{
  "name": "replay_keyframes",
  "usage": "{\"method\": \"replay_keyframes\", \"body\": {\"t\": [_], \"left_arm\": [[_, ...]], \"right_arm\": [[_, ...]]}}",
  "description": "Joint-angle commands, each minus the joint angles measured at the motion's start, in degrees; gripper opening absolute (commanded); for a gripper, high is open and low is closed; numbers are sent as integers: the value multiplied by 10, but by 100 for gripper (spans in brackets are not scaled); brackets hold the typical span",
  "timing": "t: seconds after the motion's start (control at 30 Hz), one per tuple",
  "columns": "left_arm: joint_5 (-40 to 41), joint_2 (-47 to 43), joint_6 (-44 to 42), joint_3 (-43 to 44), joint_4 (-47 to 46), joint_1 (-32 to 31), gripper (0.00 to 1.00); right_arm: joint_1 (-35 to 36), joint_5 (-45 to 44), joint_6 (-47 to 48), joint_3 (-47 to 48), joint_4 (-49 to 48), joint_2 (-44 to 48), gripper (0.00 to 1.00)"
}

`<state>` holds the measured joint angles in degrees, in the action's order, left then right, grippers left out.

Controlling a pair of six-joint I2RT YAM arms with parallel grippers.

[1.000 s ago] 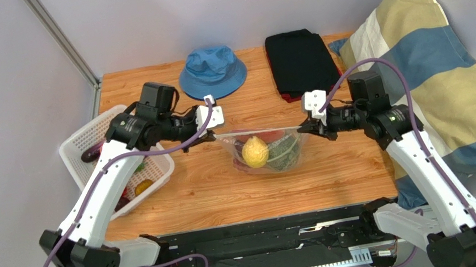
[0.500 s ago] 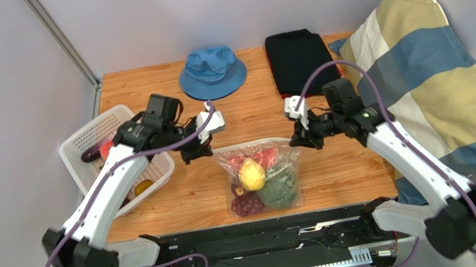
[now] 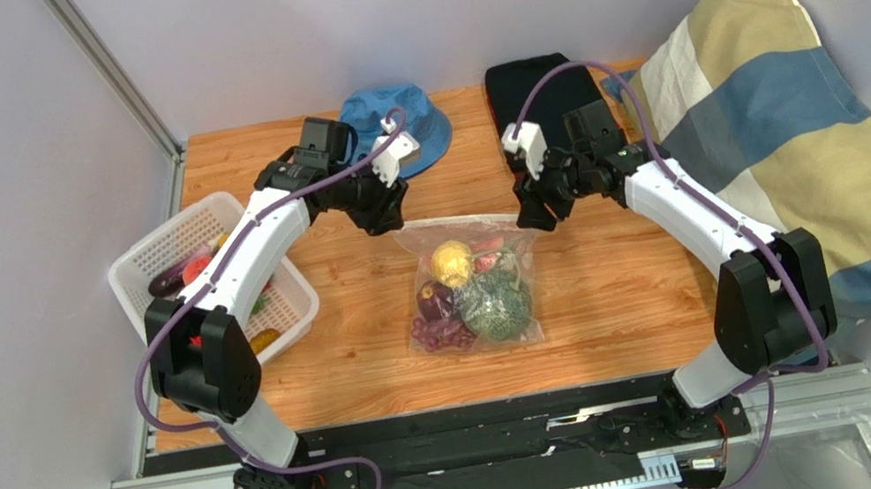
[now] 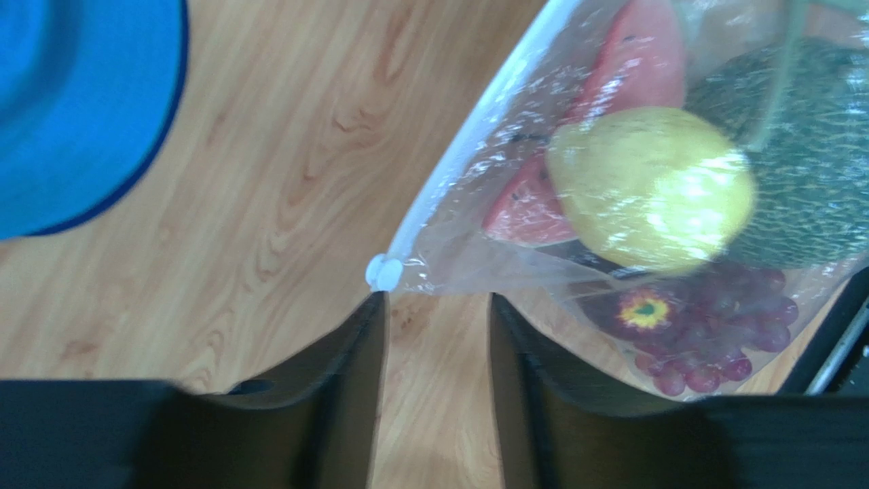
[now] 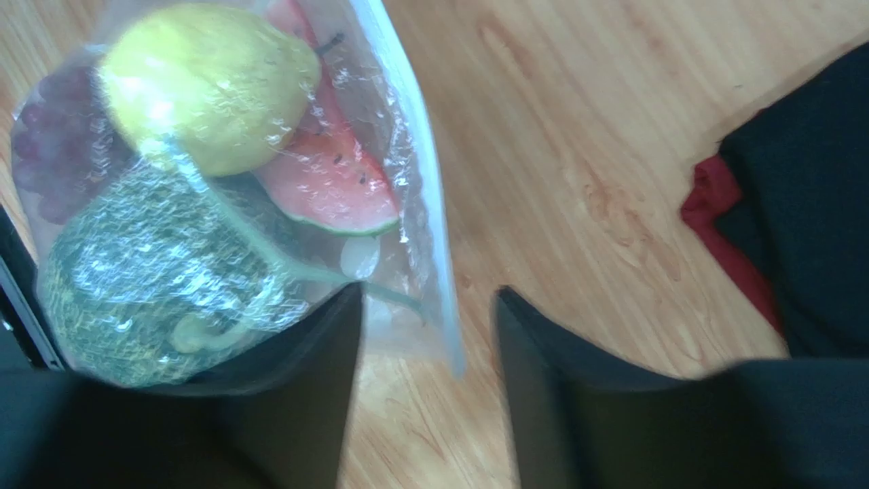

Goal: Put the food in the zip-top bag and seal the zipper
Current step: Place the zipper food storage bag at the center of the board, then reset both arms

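Note:
The zip-top bag point(image 3: 472, 281) lies flat on the wooden table with food inside: a yellow fruit point(image 3: 449, 261), a green squash ball point(image 3: 494, 307), purple grapes point(image 3: 436, 322) and a watermelon slice point(image 3: 488, 259). Its zipper point(image 3: 457, 221) runs along the far edge. My left gripper point(image 3: 384, 211) hangs open just off the bag's far left corner; in the left wrist view only wood shows between its fingers point(image 4: 347, 387), with the zipper's white end point(image 4: 386, 273) at one tip. My right gripper point(image 3: 535, 211) is open at the far right corner, and the zipper point(image 5: 420, 194) ends loose between its jaws.
A white mesh basket point(image 3: 202, 225) holding more toy food stands at the left edge. A blue hat point(image 3: 423, 128) and a folded black cloth point(image 3: 539, 99) lie at the back, close behind the grippers. A striped pillow point(image 3: 784, 129) lies off the table's right side.
The bag, stretched between both shut grippers a second ago, has come down flat on the table. Both grippers have opened, let go of its corners and pulled back toward the far side.

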<state>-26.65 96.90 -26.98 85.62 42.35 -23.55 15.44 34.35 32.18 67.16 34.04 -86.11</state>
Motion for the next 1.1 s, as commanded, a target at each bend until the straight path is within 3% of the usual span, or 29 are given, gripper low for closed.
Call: {"method": "replay_keyframes", "body": {"t": [0.0,0.07,0.2,0.23,0.53,0.8,1.07], "left_arm": [[-6,-41,56,38,-15,14,80],[-6,-65,62,49,-10,22,99],[-6,-97,78,88,22,39,99],[-15,-101,90,101,46,46,99],[-95,-122,187,206,159,169,99],[-123,-206,196,69,179,285,99],[-77,-275,192,-2,169,296,99]], "right_arm": [[-14,-2,-79,58,-19,17,65],[-19,-8,-98,71,-22,40,77],[-33,-25,-147,90,-28,82,83],[-36,-31,-174,93,-28,89,90],[-93,-124,-282,89,13,174,99],[-186,-113,-310,-11,37,246,100],[-191,-109,-306,-45,53,285,100]]}}
